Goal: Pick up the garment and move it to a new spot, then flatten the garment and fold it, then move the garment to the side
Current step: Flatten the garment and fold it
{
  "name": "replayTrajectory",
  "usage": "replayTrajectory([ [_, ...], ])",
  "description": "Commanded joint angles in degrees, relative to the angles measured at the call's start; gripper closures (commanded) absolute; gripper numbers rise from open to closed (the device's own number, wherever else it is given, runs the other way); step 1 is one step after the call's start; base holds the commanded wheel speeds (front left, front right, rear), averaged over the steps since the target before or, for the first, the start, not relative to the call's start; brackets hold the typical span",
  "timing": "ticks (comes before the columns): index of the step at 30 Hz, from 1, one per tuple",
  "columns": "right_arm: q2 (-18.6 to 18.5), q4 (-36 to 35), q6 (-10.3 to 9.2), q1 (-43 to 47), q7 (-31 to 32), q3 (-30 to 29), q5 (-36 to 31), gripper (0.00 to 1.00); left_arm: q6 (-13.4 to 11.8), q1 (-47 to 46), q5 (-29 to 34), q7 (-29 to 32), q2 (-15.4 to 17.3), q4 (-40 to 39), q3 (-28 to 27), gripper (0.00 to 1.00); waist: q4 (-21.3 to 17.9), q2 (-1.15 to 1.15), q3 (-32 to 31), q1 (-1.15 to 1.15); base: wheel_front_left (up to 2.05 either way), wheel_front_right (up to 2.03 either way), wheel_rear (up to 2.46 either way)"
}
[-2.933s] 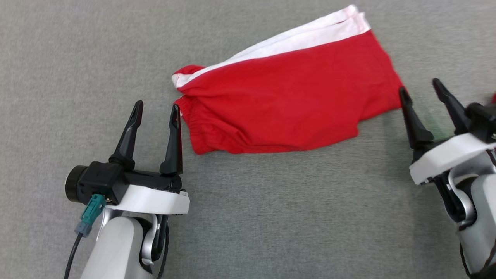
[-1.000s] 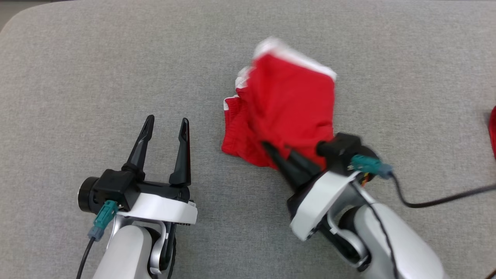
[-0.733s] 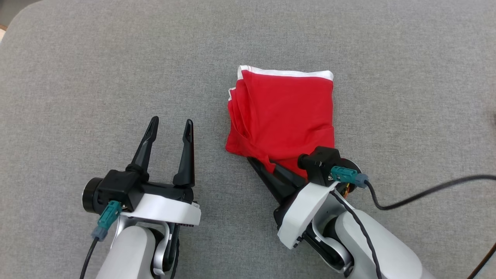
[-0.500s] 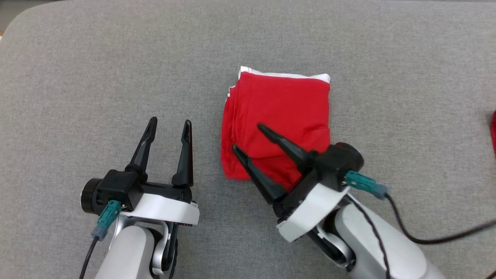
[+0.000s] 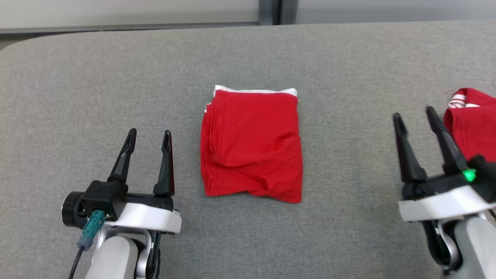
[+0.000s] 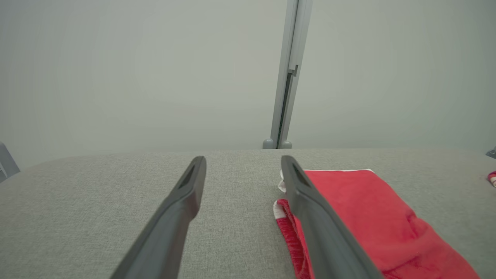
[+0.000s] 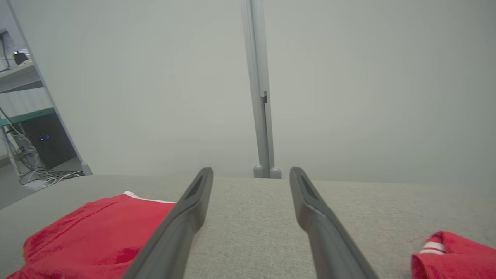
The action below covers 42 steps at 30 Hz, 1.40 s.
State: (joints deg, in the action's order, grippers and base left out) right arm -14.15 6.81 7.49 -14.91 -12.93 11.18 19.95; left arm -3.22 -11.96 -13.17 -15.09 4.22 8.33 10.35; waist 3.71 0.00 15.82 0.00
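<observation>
Item: garment [image 5: 251,145], red, folded, flat mid-worktop [image 5: 77,77], between the arms. Left gripper [image 5: 150,132], right gripper [image 5: 412,113]: fingers spread, empty, clear of it. Hazards: pinching one layer likely spills the fold during the sideways move; second red garment [image 5: 471,124] beside the right fingers invites a wrong grab.

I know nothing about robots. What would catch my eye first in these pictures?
A bright red garment, folded into a rectangle with a white strip along its far edge, lies centred on the grey fabric surface. Either side of it, clear of it, the left gripper and right gripper point forward, dark fingers spread. A second red-and-white cloth lies bunched at the far right.
</observation>
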Motion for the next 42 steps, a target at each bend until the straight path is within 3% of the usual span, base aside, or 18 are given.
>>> replayTrajectory([
  [1, 0.14, -0.71, -0.01, 1.88, 0.33, -1.53, -0.53, 0.0, 0.14, 0.9, 0.3, -0.07, 0.4, 0.19, -0.43, 0.0, -0.89, 0.0, -1.3, 0.0, 0.0, 0.0, 0.0],
  [21, 4.99, -10.07, -0.01, 22.56, 9.49, -9.98, -4.57, 0.0, 0.51, 13.21, -0.88, 0.57, 2.65, 2.73, -0.56, 0.0, -1.08, 0.0, -16.43, 0.0, 0.0, 0.0, 0.0],
  [42, 5.92, -13.1, -0.01, 25.22, 12.75, -11.84, -4.43, 0.0, -1.32, 14.4, -1.21, 1.23, 3.39, 1.63, 0.11, 0.0, -0.85, 0.0, -18.35, 0.0, 0.0, 0.0, 0.0],
])
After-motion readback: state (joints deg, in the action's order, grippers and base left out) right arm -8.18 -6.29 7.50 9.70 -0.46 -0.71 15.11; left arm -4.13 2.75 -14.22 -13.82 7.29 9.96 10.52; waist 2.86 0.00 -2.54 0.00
